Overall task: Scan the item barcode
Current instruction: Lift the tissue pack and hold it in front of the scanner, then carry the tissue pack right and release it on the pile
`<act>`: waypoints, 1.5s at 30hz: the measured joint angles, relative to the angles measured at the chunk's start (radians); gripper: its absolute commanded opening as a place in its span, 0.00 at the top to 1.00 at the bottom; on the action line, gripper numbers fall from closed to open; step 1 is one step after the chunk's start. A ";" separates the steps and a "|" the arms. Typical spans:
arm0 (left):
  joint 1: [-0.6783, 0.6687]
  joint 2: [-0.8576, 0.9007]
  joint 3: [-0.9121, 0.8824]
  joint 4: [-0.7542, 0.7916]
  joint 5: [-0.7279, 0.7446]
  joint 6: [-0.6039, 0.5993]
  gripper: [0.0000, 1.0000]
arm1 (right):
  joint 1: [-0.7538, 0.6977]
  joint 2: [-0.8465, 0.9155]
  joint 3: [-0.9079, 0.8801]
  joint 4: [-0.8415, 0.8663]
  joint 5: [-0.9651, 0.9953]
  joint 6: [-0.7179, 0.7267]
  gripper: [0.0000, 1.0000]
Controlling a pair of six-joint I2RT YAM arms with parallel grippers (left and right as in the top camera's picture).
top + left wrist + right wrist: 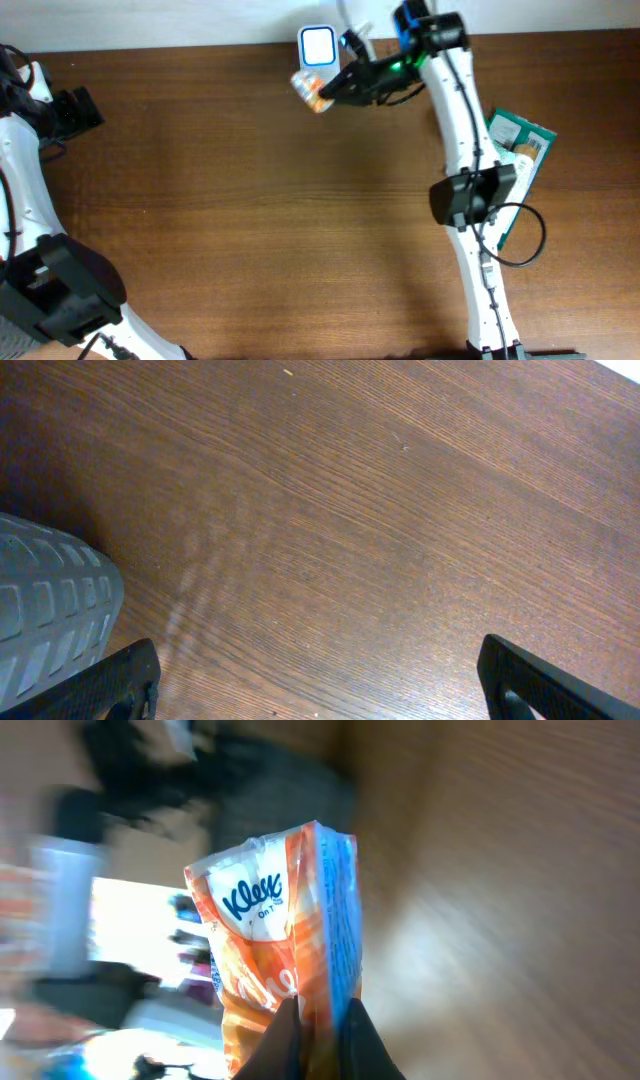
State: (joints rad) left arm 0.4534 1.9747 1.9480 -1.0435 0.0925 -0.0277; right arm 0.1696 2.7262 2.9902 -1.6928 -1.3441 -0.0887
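Presentation of the pack to the scanner was, by my judgement, the step you had in hand. Your right fingers (pixel 368 1050) were shut tight on the lower edge of the orange tissue pack (pixel 311 88), pinching it between them and holding it up off the counter (pixel 250 200) at the far middle, just beside the white scanner (pixel 317 45) with its blue-lit face. In the right wrist view the pack showed its printed front and one blue side; you could not see a barcode there, and that view was blurred. The next move would call for turning the pack until its code faced the lit window, then holding it steady. Your left fingers (pixel 125 685) stood spread wide with nothing between them, hanging over bare wood at the far left.

Dark brown wood grain ran across the counter. Some green packets (pixel 520 135) lay at the right, partly under your right arm. A pale wall (pixel 150 20) closed the far edge.
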 measured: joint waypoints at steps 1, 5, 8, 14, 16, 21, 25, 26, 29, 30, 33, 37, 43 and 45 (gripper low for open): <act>0.000 0.000 0.000 0.000 0.000 0.000 0.01 | -0.024 0.000 0.000 0.000 -0.064 0.027 0.96; 0.000 0.000 0.000 0.000 0.000 0.000 0.01 | -0.076 0.000 0.000 0.000 -0.113 0.062 0.96; 0.000 0.000 0.000 0.000 0.000 0.000 0.01 | -0.075 0.000 0.000 0.005 0.041 0.067 0.96; 0.000 0.000 0.000 0.000 0.000 0.000 0.01 | 0.069 -0.001 0.000 0.177 0.753 0.144 0.96; 0.000 0.000 0.000 0.001 0.000 0.000 0.01 | 0.129 -0.001 0.000 0.266 1.005 0.161 0.96; 0.000 0.000 0.000 0.000 0.000 0.000 0.01 | 0.230 -0.001 -0.005 0.600 1.524 0.121 0.96; 0.001 0.000 0.000 0.001 0.000 0.000 0.01 | 0.244 -0.011 -0.100 0.869 1.674 0.024 0.96; 0.001 0.000 0.000 0.000 0.000 0.000 0.01 | 0.244 -0.013 -0.152 0.969 1.688 -0.030 0.96; 0.001 0.000 0.000 0.002 0.000 0.000 0.01 | 0.244 -0.016 -0.326 1.197 1.718 -0.257 0.96; 0.001 0.000 0.000 0.001 0.000 0.000 0.01 | 0.250 -0.016 -0.387 1.268 1.722 -0.368 0.96; 0.001 0.000 0.000 0.000 0.000 0.000 0.01 | 0.282 -0.016 -0.469 1.371 1.756 -0.554 0.96; 0.001 0.000 0.000 0.000 0.000 0.000 0.01 | 0.322 -0.016 -0.472 1.411 1.821 -0.644 0.96; 0.001 0.000 0.000 0.000 0.000 0.000 0.01 | 0.317 -0.016 -0.472 1.418 1.924 -0.670 0.96; 0.001 0.000 0.000 0.000 0.000 0.000 0.01 | 0.316 -0.016 -0.472 1.415 1.938 -0.670 0.96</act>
State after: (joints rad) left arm 0.4541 1.9747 1.9480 -1.0435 0.0925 -0.0277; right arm 0.4858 2.7102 2.5183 -0.2779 0.5938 -0.7586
